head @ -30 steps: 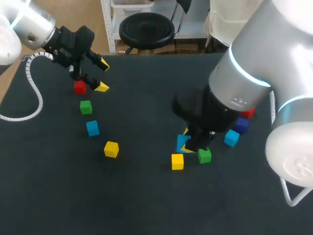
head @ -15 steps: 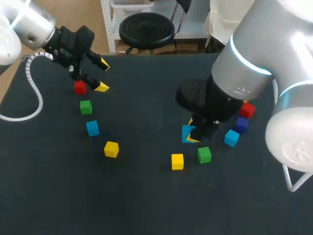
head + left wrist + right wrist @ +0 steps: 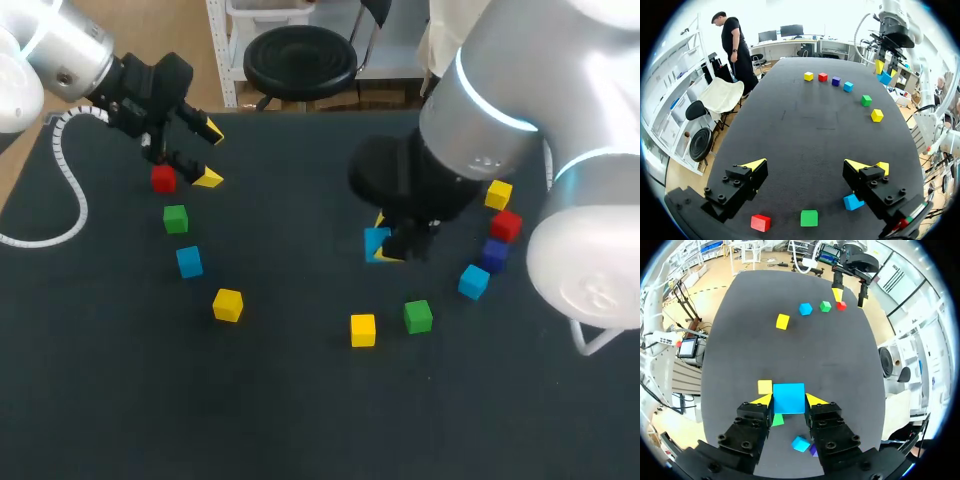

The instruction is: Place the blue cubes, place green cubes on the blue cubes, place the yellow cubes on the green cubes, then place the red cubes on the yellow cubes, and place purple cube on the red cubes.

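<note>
**Head view.** The right end effector (image 3: 385, 247) grasps a blue cube (image 3: 376, 243) near the middle of the dark surface (image 3: 300, 400). A yellow cube (image 3: 363, 329) and a green cube (image 3: 418, 316) lie nearer the robot. The left end effector (image 3: 209, 154) is released, just beside a red cube (image 3: 163, 179).

**Left wrist view.** The fingers are spread. Under them the red cube, a second green cube (image 3: 809, 218) and a second blue cube (image 3: 853, 201) lie in a row.

**Right wrist view.** Both fingers press opposite faces of the blue cube.
</note>
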You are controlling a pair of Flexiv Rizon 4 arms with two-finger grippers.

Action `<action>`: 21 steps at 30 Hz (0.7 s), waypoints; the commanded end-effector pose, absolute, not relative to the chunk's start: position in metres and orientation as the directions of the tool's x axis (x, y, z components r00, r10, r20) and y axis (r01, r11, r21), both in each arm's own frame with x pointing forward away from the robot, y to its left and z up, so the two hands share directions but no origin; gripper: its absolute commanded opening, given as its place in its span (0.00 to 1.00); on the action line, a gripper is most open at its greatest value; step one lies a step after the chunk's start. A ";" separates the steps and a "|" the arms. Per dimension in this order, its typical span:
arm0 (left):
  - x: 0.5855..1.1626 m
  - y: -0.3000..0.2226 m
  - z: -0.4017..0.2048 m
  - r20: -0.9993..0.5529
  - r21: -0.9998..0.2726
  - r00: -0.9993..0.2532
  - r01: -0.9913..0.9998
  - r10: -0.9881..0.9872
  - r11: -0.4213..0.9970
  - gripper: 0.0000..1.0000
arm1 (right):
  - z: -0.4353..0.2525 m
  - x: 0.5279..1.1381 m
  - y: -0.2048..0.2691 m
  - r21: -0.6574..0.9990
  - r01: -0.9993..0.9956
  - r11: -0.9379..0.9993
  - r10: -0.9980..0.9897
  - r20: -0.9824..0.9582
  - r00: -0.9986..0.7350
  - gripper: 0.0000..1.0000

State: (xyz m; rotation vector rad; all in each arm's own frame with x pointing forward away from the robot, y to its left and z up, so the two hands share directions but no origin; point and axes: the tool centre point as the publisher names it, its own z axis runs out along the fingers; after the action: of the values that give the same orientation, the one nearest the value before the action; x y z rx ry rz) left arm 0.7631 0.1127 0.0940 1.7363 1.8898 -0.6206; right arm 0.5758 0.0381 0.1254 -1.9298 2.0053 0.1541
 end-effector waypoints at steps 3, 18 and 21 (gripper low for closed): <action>0.762 0.113 0.094 -0.634 0.002 -0.066 0.996 0.771 0.087 1.00 | 0.125 0.578 0.040 -0.156 -0.986 0.063 -0.947 -0.322 -0.009 0.00; 0.762 0.113 0.094 -0.634 0.002 -0.066 0.996 0.771 0.087 1.00 | 0.121 0.600 0.048 -0.169 -0.985 0.027 -0.933 -0.358 0.036 0.00; 0.762 0.113 0.094 -0.634 0.002 -0.066 0.996 0.771 0.087 1.00 | 0.116 0.617 0.052 -0.159 -0.987 0.005 -0.927 -0.372 0.055 0.00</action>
State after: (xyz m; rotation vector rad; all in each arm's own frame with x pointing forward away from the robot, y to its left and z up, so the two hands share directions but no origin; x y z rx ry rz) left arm 0.7631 0.1126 0.0940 1.7363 1.8897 -0.6206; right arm 0.5967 0.0457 0.1245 -1.9482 1.9171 0.1750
